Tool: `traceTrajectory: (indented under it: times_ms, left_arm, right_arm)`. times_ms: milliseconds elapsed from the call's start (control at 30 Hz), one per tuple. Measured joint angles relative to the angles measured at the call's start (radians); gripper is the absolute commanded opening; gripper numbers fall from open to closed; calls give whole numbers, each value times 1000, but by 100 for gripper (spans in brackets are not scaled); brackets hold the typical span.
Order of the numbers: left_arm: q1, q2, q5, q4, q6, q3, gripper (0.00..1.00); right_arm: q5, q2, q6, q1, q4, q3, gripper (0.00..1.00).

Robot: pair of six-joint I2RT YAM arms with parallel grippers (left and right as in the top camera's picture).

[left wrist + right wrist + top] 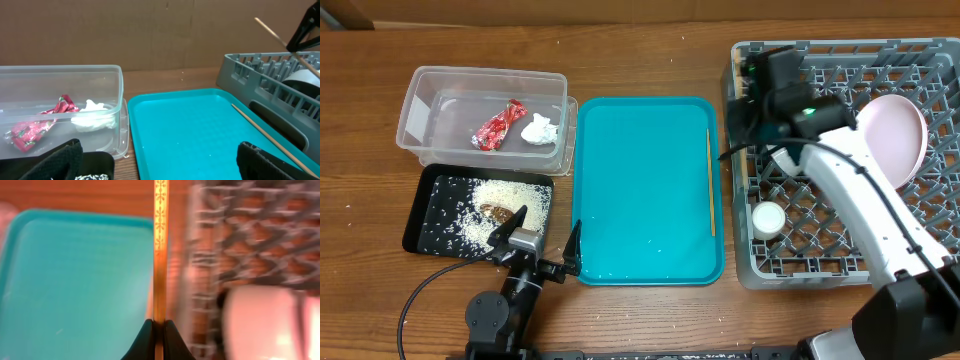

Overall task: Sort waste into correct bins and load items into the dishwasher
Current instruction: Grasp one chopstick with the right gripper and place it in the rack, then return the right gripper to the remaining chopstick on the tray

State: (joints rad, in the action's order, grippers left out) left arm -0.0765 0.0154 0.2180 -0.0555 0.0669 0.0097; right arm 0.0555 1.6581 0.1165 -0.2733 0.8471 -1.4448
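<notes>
Two bins on the left look sorted. The red wrapper [500, 125] and white tissue [539, 129] are sat in the clear tub [485, 72], and the rice [510, 195] with its brown lump [498, 212] is spread in the black tray [430, 210] just in front of it. The left gripper [546, 228] is parked at that tray's near right corner, fingers spread wide, nothing held.

On the teal tray [640, 200] in the middle, one chopstick [710, 180] is left lying along the right edge, close to the lip. The other chopstick [160, 255] is pinched between the pressed-together tips of the right gripper [160, 326] and held up over the left side of the grey rack [840, 50].

So the loading step looks to be in hand. Next, probably, the held stick needs to be lowered into a gap between the pegs near the rack's left wall and let go. Room looks decent there. The white cup [767, 218] sits at the rack's near-left corner and the pink plate [893, 135] is propped further right, so both should be missed. The rack's left wall is the edge to be cleared.
</notes>
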Motion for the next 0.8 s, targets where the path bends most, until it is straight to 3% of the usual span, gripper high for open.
traceTrajectory:
  times_ms: [100,167,300,467,800]
  left_arm:
    - [0,0,0,0,0,0,100]
    - [0,0,0,0,0,0,100]
    - [0,0,0,0,0,0,100]
    - [0,0,0,0,0,0,100]
    - [0,0,0,0,0,0,100]
  right_arm:
    - [14,21,-19,43,-10,6,4]
    - [22,48,-33,52,-7,10,24]
    - [25,108,-72,45,8,24,33]
    - [18,101,-80,-16,35,27,38]
    - [26,91,2,-247,46,43,37]
